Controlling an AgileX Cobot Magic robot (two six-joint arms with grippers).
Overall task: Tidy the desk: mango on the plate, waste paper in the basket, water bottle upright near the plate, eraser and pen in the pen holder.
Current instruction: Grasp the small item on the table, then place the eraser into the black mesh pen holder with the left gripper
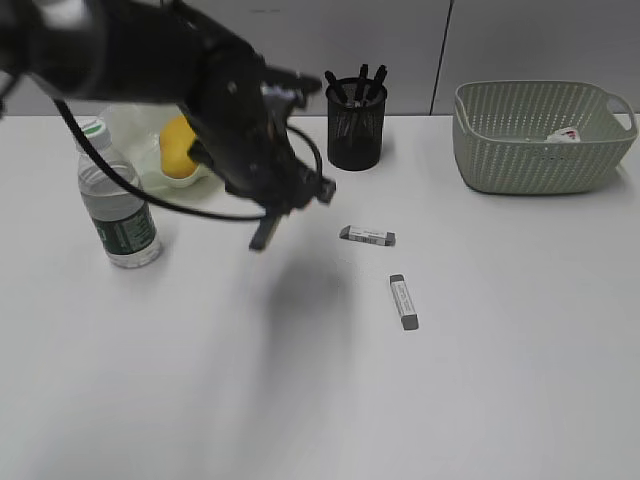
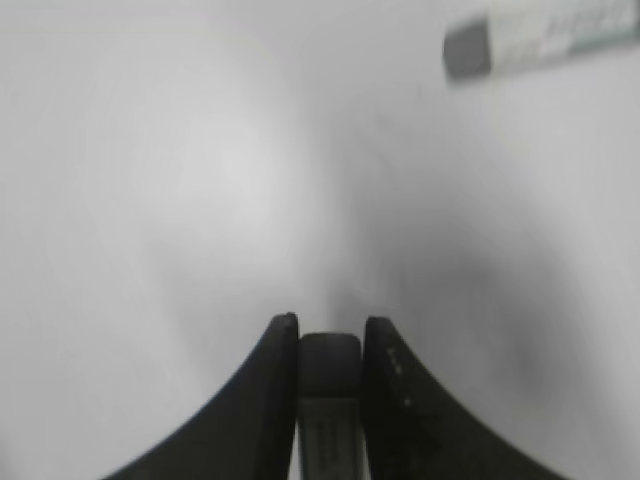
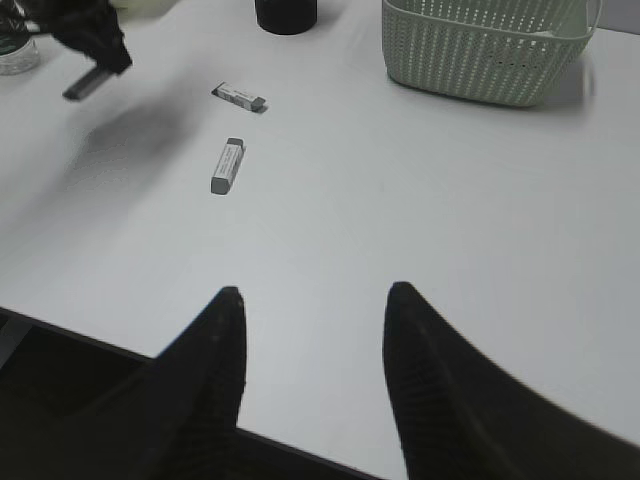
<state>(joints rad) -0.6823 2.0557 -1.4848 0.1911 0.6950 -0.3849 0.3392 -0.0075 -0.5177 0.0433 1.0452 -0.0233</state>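
My left gripper hangs above the desk, shut on a grey eraser that sticks out below the fingers. Two more erasers lie flat on the desk. Pens stand in the black mesh pen holder. The mango rests on the pale green plate, partly behind the left arm. Next to the plate the water bottle stands upright. The waste paper lies inside the green basket. My right gripper is open and holds nothing, high over the desk's near edge.
The right wrist view shows both loose erasers far ahead on the left, the basket at the top right, and the desk's front edge running under the fingers.
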